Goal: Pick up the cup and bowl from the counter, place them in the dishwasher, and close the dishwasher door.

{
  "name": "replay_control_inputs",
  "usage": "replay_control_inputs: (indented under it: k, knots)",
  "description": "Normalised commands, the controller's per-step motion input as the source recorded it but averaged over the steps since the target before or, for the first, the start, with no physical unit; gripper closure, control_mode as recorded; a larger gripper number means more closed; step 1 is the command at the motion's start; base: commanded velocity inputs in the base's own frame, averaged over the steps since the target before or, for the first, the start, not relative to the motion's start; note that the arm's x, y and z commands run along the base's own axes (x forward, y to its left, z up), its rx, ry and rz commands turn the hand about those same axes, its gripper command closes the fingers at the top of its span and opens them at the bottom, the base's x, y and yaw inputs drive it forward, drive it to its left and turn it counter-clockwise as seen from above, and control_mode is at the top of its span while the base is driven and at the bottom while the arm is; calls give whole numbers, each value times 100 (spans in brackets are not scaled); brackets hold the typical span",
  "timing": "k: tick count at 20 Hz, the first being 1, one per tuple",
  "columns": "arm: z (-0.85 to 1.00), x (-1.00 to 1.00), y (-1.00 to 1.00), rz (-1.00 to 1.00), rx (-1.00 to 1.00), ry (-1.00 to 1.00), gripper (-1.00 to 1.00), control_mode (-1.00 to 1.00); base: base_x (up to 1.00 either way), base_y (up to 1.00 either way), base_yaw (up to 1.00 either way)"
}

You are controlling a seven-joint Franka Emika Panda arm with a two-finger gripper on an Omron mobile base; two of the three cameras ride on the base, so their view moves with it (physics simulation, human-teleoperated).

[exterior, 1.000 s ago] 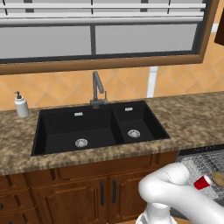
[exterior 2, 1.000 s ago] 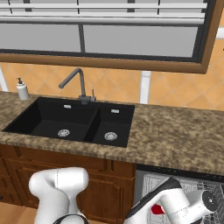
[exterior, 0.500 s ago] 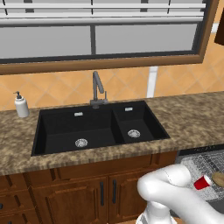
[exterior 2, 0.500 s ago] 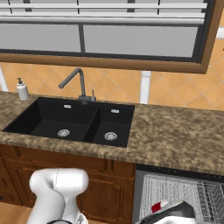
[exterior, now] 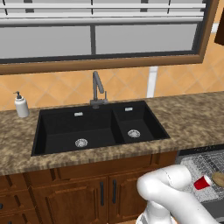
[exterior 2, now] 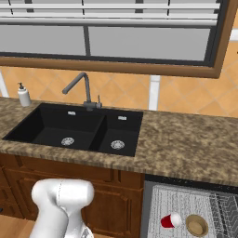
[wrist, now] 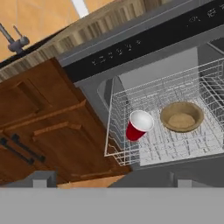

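The red cup (wrist: 139, 125) lies on its side in the dishwasher's wire rack (wrist: 188, 146), its white rim turned toward me. The tan bowl (wrist: 181, 117) sits upright beside it, close but apart. From the base views the cup (exterior 2: 170, 221) (exterior: 202, 182) and bowl (exterior 2: 196, 225) (exterior: 218, 179) lie in the pulled-out rack (exterior 2: 186, 202) under the counter (exterior 2: 186, 148). My gripper (wrist: 113, 181) hovers in front of and above the rack, open and empty, fingertips (wrist: 43, 178) wide apart. The dishwasher door (wrist: 175, 170) stands open, its dark control strip (wrist: 144, 41) above the rack.
A black double sink (exterior: 96, 127) with a faucet (exterior: 98, 89) is set in the counter, a white soap bottle (exterior: 21, 105) at its left. Brown wooden cabinet doors (wrist: 39, 122) stand left of the dishwasher. My white arm (exterior: 170, 192) fills the lower foreground.
In the right base view my forearm and hand have dropped out of the lower right corner, uncovering the rack with the cup and bowl. Cup and bowl have not moved.
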Motion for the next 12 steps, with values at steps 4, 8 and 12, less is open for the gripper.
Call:
replay_control_inputs:
  k: [4, 8, 12]
  knots:
    - [-49, -44, -28, 18, 12, -34, -100, -100, 0, 0, 0]
    - [-55, -40, -23, 18, 8, -25, -100, -100, 0, 0, 0]
    - [-57, -8, -7, 10, 0, -6, -100, -100, 0, 0, 0]
